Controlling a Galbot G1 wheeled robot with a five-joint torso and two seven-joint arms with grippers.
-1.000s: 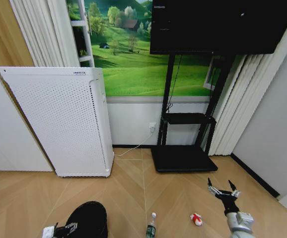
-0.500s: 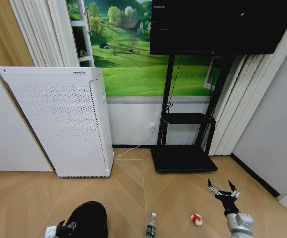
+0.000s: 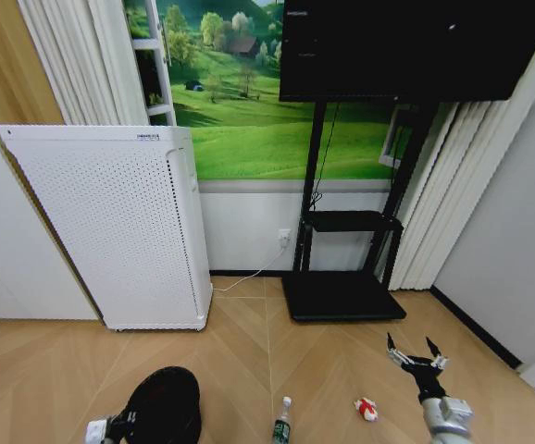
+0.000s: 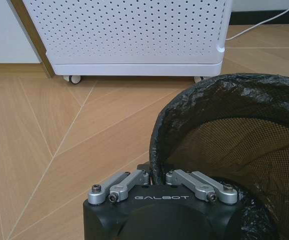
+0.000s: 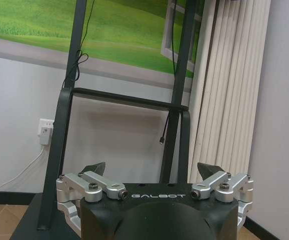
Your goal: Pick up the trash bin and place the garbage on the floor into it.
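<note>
Black mesh trash bin [image 3: 164, 404] sat lower left, rim pinched in my left tool [image 4: 158, 181], right tool [image 3: 416, 355] spread idle; I feared that thin rim slipping.

Black left pincer [image 4: 157, 176] and right pincer [image 5: 152, 172] housings (white GALBOT lettering), silver screwed linkages

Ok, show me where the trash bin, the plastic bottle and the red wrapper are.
trash bin [image 3: 164, 398]: head view, on its dark liner near the rim.
plastic bottle [image 3: 281, 427]: head view, on its body below the white cap.
red wrapper [image 3: 367, 408]: head view, on its middle.
</note>
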